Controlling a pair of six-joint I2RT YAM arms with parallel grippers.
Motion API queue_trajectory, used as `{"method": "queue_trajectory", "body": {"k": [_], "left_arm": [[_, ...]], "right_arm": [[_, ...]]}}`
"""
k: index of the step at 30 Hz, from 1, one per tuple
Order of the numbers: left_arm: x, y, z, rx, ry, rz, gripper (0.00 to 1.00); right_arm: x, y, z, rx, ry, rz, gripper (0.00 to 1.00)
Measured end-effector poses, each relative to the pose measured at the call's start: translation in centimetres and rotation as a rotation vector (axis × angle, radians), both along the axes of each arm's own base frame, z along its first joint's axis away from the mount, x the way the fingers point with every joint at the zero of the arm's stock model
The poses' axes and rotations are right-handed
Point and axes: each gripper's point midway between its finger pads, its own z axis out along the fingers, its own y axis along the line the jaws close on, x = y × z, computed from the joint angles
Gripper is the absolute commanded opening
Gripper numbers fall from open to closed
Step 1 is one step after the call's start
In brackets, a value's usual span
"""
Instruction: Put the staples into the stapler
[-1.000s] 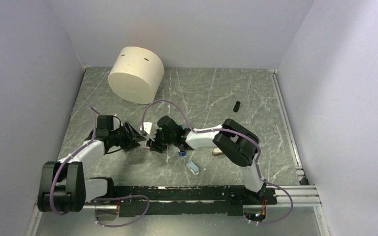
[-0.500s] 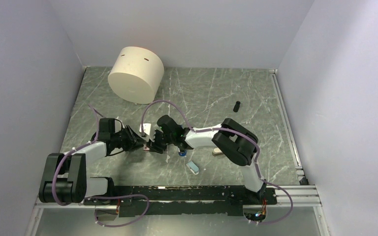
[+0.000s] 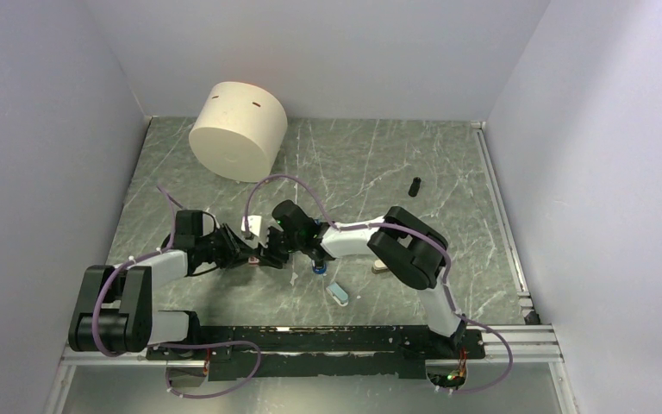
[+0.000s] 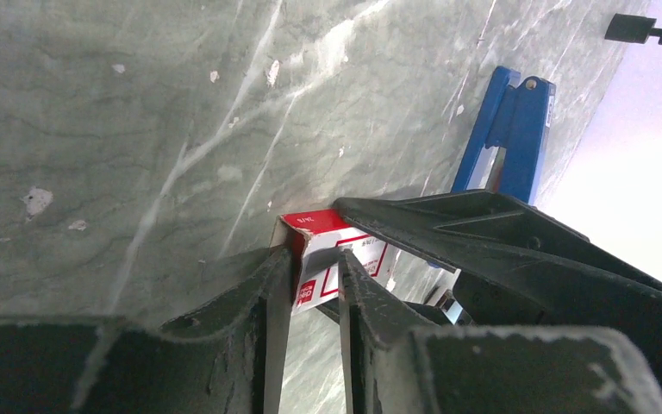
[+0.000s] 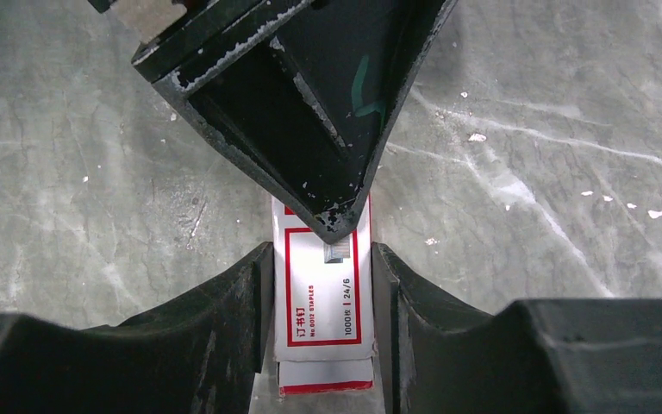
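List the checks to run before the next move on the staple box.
1. Grip of right jaws on staple box: ok, pressed on both long sides.
2. Placement of left jaws astride the box end: ok.
3. Firm grip by left jaws: cannot tell.
4. Sight of staples: cannot tell; only a small grey speck at the left tip.
5. Opening of stapler for loading: cannot tell.
6. Clearance from black cylinder: ok, far off.

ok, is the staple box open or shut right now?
Partly open. In the right wrist view the staple box shows its inner tray poking out of the sleeve's near end. How full it is, cannot tell.
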Motion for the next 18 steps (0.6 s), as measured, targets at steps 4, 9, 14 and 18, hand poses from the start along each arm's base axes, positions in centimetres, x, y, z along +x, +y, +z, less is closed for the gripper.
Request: {"method": "queue_trajectory", "body": {"k": [4, 9, 14, 18], "left_arm": [[0.0, 0.1, 0.0, 0.003, 0.000, 0.003, 0.30], [0.0, 0.2, 0.0, 0.012, -0.003, 0.007, 0.35], [0.2, 0.4, 0.2, 0.024, -0.017, 0.014, 0.37], [0.1, 0.5, 0.2, 0.029, -0.013, 0.017, 0.35]], "right_arm": [[0.0, 0.2, 0.0, 0.003, 0.003, 0.004, 0.49], [0.2, 0.0, 0.0, -0.002, 0.033, -0.024, 0.69], [0.5, -0.3, 0.7, -0.026, 0.113, -0.109, 0.72], [1.2, -1.2, 3.1, -0.015, 0.185, -0.242, 0.61]]}}
